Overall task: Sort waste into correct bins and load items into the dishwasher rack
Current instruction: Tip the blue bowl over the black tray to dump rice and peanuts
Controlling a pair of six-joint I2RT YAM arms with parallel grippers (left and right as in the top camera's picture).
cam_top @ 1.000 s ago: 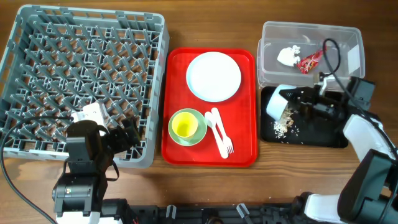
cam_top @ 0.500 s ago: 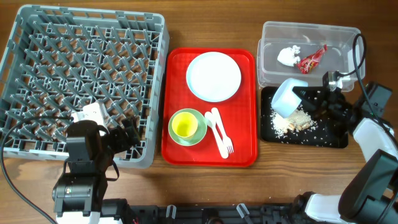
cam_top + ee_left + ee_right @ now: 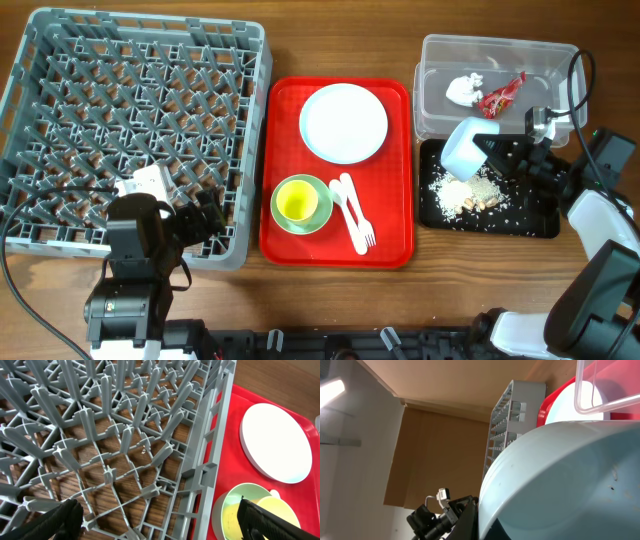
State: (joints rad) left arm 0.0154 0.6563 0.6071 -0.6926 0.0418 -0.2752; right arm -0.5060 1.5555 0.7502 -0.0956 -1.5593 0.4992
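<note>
My right gripper (image 3: pixel 497 156) is shut on the small pale blue bowl (image 3: pixel 465 146), holding it tipped on its side above the black tray (image 3: pixel 530 216). Beige crumbs (image 3: pixel 468 192) lie scattered on that tray. The bowl fills the lower right of the right wrist view (image 3: pixel 570 475). The clear tub (image 3: pixel 500 41) holds the white tissue (image 3: pixel 461 89) and the red wrapper (image 3: pixel 500 97). The white plate (image 3: pixel 343 122), the green bowl (image 3: pixel 318 216) with the yellow cup (image 3: pixel 295 203) inside, and the white spoon and fork (image 3: pixel 353 212) lie on the red tray (image 3: pixel 285 100). My left gripper (image 3: pixel 160 520) is open over the grey rack's (image 3: pixel 140 110) near right corner.
The red tray sits between the rack and the two bins. The clear tub stands directly behind the black tray. A black cable (image 3: pixel 580 75) loops over the tub's right end. Bare wooden table shows in front of the trays.
The right gripper has drawn back to the right and lifted the tipped blue bowl a little. More crumbs have fallen and spread on the black tray. The left arm has not moved.
</note>
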